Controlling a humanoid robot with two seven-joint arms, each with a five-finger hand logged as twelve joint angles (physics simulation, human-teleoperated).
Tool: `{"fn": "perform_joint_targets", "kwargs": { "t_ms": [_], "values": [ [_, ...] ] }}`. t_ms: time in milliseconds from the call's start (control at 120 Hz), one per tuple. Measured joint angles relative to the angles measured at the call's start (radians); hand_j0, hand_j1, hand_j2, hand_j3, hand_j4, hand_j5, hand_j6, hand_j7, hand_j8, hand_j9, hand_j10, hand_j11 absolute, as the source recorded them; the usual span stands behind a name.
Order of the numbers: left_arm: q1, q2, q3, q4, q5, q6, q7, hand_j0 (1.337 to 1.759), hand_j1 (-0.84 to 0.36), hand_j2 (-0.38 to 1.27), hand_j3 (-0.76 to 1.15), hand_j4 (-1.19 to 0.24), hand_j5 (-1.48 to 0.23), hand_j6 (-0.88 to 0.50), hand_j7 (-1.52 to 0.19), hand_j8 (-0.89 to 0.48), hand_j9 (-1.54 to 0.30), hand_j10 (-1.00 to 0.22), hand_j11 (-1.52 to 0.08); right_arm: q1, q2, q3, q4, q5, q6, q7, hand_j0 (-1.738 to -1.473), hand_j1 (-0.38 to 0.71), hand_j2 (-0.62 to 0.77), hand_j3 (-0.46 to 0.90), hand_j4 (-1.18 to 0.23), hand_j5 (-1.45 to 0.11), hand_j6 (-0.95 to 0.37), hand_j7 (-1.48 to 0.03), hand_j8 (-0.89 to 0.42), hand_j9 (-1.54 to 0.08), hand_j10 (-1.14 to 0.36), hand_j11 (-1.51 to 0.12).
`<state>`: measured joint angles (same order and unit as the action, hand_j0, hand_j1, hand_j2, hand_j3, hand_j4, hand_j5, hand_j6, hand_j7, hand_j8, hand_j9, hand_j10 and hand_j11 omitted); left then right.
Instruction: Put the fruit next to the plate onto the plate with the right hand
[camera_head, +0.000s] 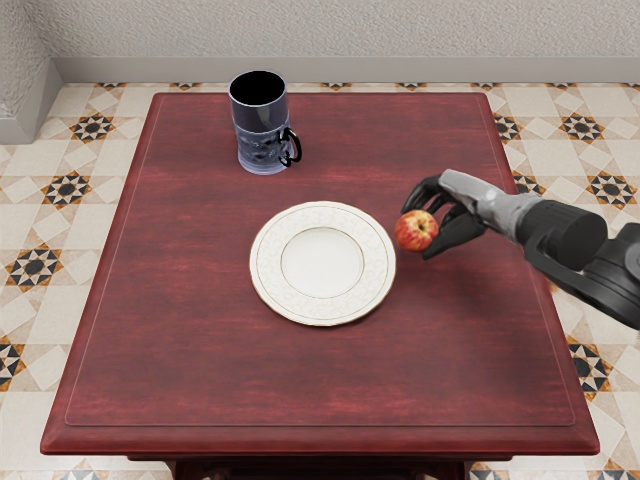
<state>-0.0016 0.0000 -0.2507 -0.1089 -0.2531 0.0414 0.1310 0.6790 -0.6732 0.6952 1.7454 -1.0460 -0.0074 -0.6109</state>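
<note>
One round red-yellow apple (416, 230) is pinched by the right robot hand (448, 215), so the grasp seems made. Next, lift it toward the left edge of the bench (180, 330), onto the white round plate (268, 262).

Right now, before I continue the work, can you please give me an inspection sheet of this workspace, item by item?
Surface: dark red wooden table, flat and glossy.
Job's things: white plate near the middle, nothing on it; red apple just off its right rim, not on it.
Clutter: dark mug upright at the far side, handle to the picture's right.
Grippers: right hand curled around the apple from the right; left hand not in view.
Cables: nothing seen.
Surroundings: patterned tile floor; pale wall behind.
</note>
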Motion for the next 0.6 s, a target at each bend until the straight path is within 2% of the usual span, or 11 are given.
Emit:
{"fn": "perform_joint_targets", "kwargs": {
  "t_ms": [217,358,475,600],
  "values": [
    [-0.005,0.0,0.001,0.0,0.0,0.0,0.0,1.658,0.35,0.0,0.0,0.0,0.0,0.0,0.0,0.0,0.0,0.0,0.0,0.093,0.026,-0.034,0.0,0.048,0.004,0.0,-1.656,0.3,0.31,0.0,-0.5,-1.01,-0.35,-0.97,-0.38,-0.98,-0.74,-0.98],
    [-0.005,0.0,0.001,0.0,0.0,0.0,0.0,1.658,0.35,0.0,0.0,0.0,0.0,0.0,0.0,0.0,0.0,0.0,0.0,0.158,0.076,-0.08,-0.007,0.056,-0.012,-0.001,-1.656,0.3,0.3,0.0,-0.49,-1.02,-0.35,-0.98,-0.38,-0.99,-0.75,-0.99],
    [-0.006,0.0,0.001,0.0,0.0,0.0,0.0,1.658,0.35,0.0,0.0,0.0,0.0,0.0,0.0,0.0,0.0,0.0,0.0,0.213,0.135,-0.126,-0.042,0.058,-0.028,-0.001,-1.656,0.3,0.29,0.0,-0.49,-1.03,-0.34,-0.99,-0.37,-1.0,-0.75,-1.0],
    [-0.006,0.0,0.001,0.0,0.0,0.0,0.0,1.658,0.35,0.0,0.0,0.0,0.0,0.0,0.0,0.0,0.0,0.0,0.0,0.27,0.202,-0.174,-0.098,0.058,-0.046,-0.001,-1.658,0.31,0.34,0.0,-0.51,-1.04,-0.35,-0.99,-0.38,-1.01,-0.75,-1.01]
  ]
}}
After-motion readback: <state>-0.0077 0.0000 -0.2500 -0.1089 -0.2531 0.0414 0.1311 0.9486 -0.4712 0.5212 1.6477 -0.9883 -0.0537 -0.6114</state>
